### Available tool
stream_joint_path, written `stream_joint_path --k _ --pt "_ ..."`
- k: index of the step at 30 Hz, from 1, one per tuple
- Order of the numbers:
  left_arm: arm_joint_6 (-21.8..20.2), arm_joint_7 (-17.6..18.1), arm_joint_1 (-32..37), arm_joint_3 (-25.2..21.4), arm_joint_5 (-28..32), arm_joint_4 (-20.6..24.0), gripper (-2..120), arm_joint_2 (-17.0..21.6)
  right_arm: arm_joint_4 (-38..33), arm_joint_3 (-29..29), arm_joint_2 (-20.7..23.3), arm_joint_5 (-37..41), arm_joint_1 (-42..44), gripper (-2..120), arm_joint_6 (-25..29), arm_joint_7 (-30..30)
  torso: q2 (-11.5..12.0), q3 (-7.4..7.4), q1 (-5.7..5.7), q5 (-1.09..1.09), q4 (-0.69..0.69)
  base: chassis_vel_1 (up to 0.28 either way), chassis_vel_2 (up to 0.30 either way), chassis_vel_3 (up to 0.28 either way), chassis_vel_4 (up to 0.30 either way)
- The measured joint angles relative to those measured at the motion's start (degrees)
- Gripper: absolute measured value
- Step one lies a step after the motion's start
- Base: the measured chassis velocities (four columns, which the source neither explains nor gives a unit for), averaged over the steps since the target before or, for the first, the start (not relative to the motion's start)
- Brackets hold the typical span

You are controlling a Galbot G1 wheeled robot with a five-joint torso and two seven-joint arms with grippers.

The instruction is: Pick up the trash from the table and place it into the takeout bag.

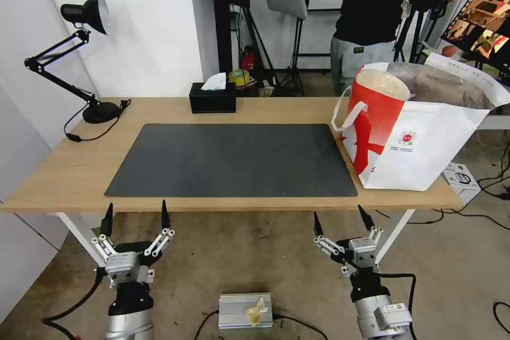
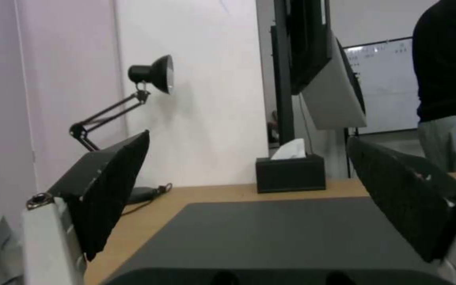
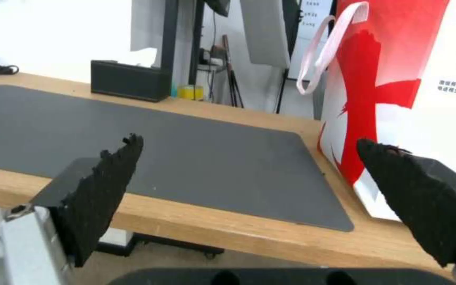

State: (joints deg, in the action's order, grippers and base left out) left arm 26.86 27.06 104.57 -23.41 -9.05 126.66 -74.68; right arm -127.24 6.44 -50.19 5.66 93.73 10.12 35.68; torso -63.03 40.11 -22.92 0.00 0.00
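Both grippers, left gripper (image 1: pixel 136 211) & right gripper (image 1: pixel 342 215), are held spread wide & empty in front of table's (image 1: pixel 64 170) near edge, takeout bag (image 1: pixel 425 138) upright at the right end, nearer right arm; trash seemingly already bagged.

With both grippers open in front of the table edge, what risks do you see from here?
1. The takeout bag stands at the table's right end, beyond the right gripper and to its right; moving that arm forward might snag its handle or tip it.
2. The left gripper sits in front of and above the front edge and may strike it when reaching in too low.
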Motion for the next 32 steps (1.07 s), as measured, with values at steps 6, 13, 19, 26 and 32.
stream_joint_path --k 6,13,19,26,32 --pt "0.4 -0.2 0.4 1.6 -0.5 -0.7 100 -0.4 0.0 0.0 0.0 0.0 0.0 100 0.0 0.0 0.0 0.00 0.00 0.00 0.00 0.000 0.000 0.000 0.000" --pt "0.4 -0.7 0.6 2.2 -0.6 -1.5 100 -0.1 0.0 0.0 0.0 0.0 0.0 100 0.0 0.0 0.0 0.00 0.00 0.00 0.00 0.000 0.000 0.000 0.000" --pt "0.5 -1.0 0.6 1.8 -0.6 -1.7 100 0.3 0.0 0.0 0.0 0.0 0.0 100 0.0 0.0 0.0 0.00 0.00 0.00 0.00 0.000 0.000 0.000 0.000" --pt "0.5 -1.1 0.7 1.8 -0.5 -1.7 100 0.3 0.0 0.0 0.0 0.0 0.0 100 0.0 0.0 0.0 0.00 0.00 0.00 0.00 0.000 0.000 0.000 0.000" --pt "0.5 -1.1 0.7 1.8 -0.4 -1.7 100 0.3 0.0 0.0 0.0 0.0 0.0 100 0.0 0.0 0.0 0.00 0.00 0.00 0.00 0.000 0.000 0.000 0.000"
